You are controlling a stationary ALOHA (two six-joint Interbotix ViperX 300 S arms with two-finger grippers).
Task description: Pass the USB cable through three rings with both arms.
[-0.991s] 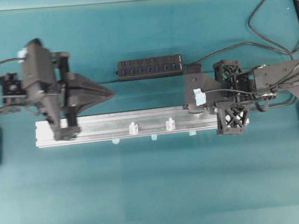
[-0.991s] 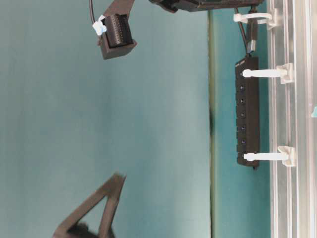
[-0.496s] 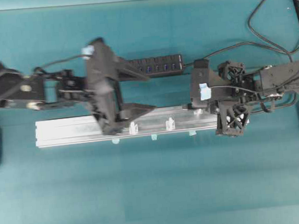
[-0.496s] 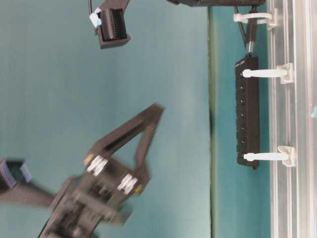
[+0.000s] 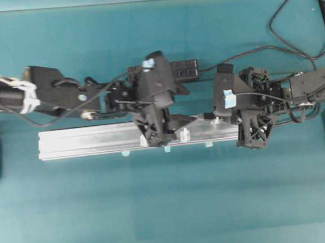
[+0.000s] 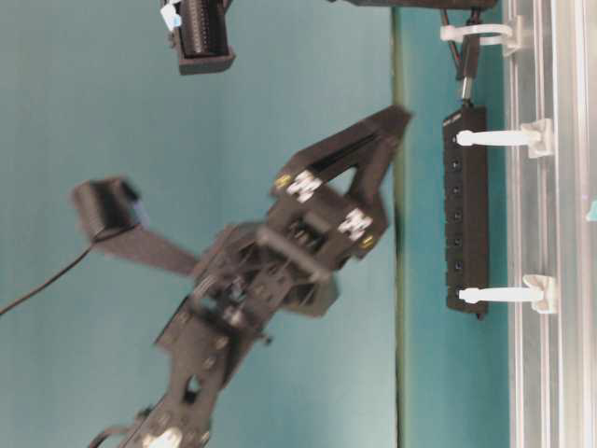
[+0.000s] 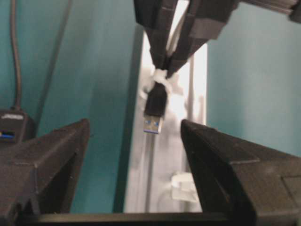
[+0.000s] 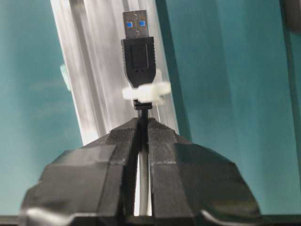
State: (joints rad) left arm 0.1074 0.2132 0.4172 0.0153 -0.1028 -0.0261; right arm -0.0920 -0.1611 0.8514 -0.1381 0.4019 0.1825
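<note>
My right gripper [image 8: 141,123] is shut on the USB cable just behind its black plug [image 8: 138,52]. The plug's neck sits inside the first white ring [image 8: 146,92], and its metal tip points along the silver rail [image 8: 89,56]. In the left wrist view the same plug [image 7: 155,108] hangs below that ring [image 7: 162,80], facing my left gripper [image 7: 135,126]. That gripper is open, nothing between its fingers [image 7: 221,160], and it is short of the plug. A second ring [image 7: 186,186] stands nearer on the rail. Overhead, the left gripper [image 5: 185,105] hovers over the middle ring [image 5: 184,134], with a further ring [image 5: 144,139] at its left.
A black multi-port hub [image 5: 184,68] lies behind the rail [image 5: 84,141], partly under the left arm, and its cable runs off to the right. From table level three rings [image 6: 499,138] stand along the rail beside the hub [image 6: 465,205]. Small blue tape marks line the rail's front edge.
My left arm has swung from the rail's left end to its middle and its gripper has opened wide. The right gripper has stayed shut on the cable and barely shifted.
</note>
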